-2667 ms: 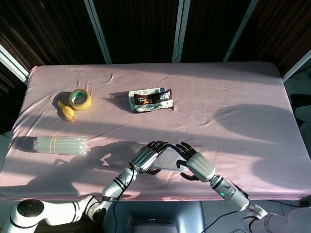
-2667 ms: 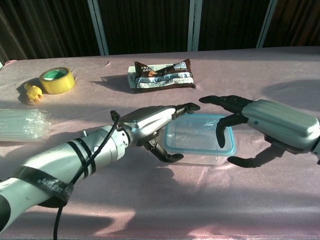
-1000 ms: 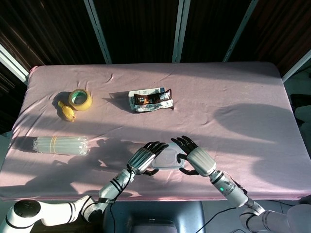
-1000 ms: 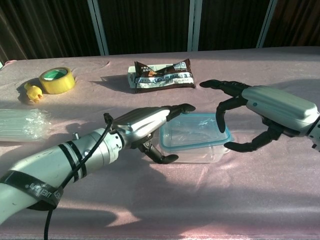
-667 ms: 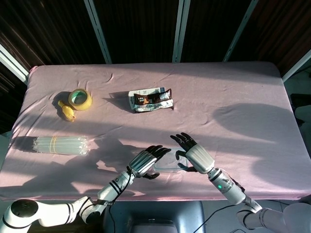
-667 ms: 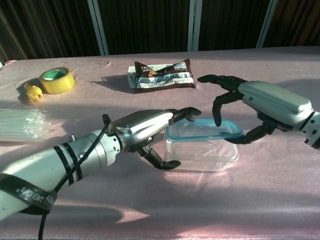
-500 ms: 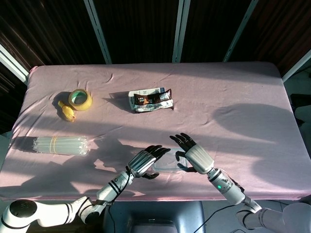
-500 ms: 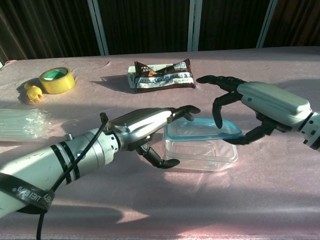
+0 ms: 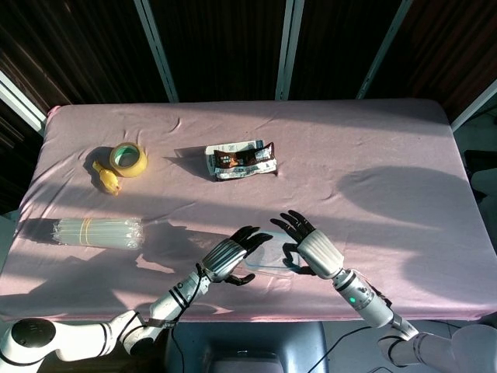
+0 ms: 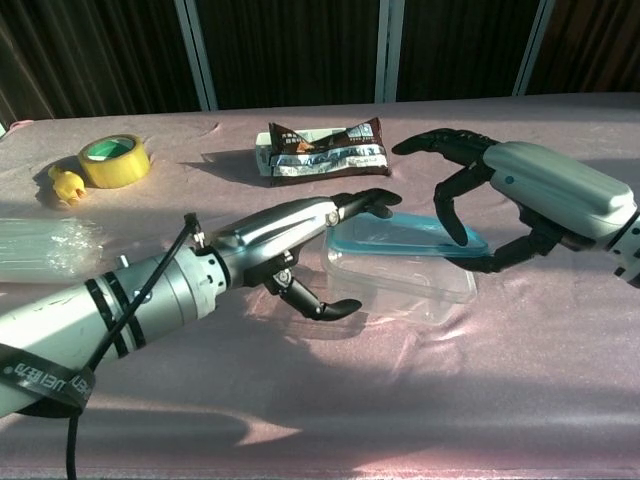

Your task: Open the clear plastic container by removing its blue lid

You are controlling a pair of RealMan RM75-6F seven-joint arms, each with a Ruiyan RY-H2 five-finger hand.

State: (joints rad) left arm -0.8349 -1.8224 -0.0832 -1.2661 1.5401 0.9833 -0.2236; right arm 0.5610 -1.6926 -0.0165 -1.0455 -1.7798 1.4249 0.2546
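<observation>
The clear plastic container (image 10: 405, 278) sits near the table's front edge, between both hands, and also shows in the head view (image 9: 261, 264). Its blue lid (image 10: 400, 236) is tilted: the right side is raised off the rim, while the left edge still lies on the container. My right hand (image 10: 545, 200) pinches the lid's right end, with fingers on top and the thumb underneath. My left hand (image 10: 290, 240) holds the container's left end, with fingers (image 10: 372, 200) over the lid's left edge and the thumb low against the wall. The head view shows the left hand (image 9: 227, 260) and right hand (image 9: 312, 247) flanking the container.
A snack packet (image 10: 325, 150) lies behind the container. A yellow tape roll (image 10: 113, 160) and a small yellow toy (image 10: 66, 184) sit at the far left. A bundle of clear tubes (image 10: 40, 248) lies at the left edge. Pink cloth (image 9: 373, 155) covers the table.
The lid was flat on the container; my right hand has raised its right side. The container has shifted slightly with it, and the left arm has drawn back a little.
</observation>
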